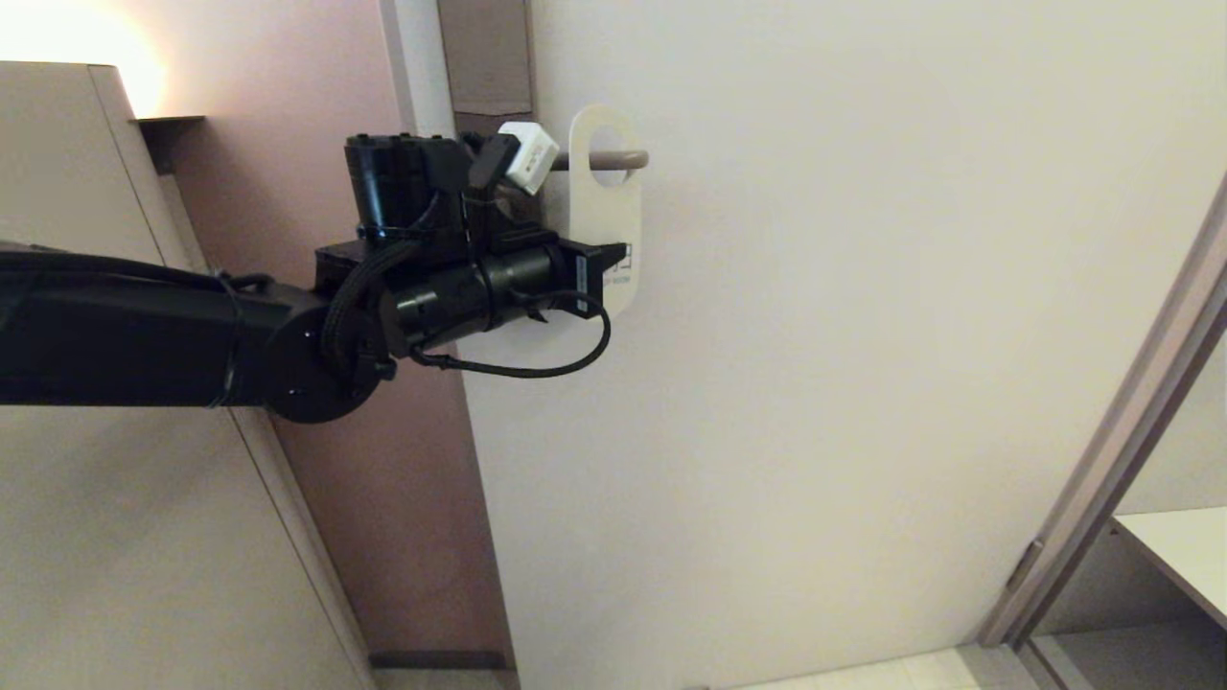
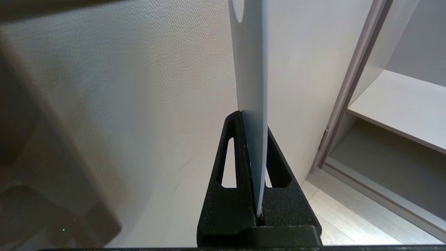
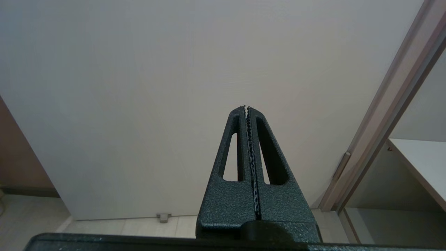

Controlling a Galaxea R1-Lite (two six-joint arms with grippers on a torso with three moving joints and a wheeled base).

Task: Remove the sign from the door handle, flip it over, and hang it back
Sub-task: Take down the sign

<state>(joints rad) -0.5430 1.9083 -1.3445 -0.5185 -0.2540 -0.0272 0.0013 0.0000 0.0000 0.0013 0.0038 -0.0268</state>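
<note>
Nearest the head camera, the left arm reaches in from the left, and its left claw (image 2: 256, 122) is pressed together on the lower part of the sign (image 1: 606, 206), pinching the thin card edge-on between the two black fingers (image 2: 232, 157). Beyond it, the white sign hangs by its oval hole over the slim door handle (image 1: 613, 160), standing a little off the pale door (image 1: 863, 335); its small print is partly hidden by the claw and cannot be read. Farther right stand the door frame (image 1: 1131, 422) and a pale shelf (image 1: 1184, 556), while the right claw (image 3: 246, 108), pinched shut on nothing, points at the door.
</note>
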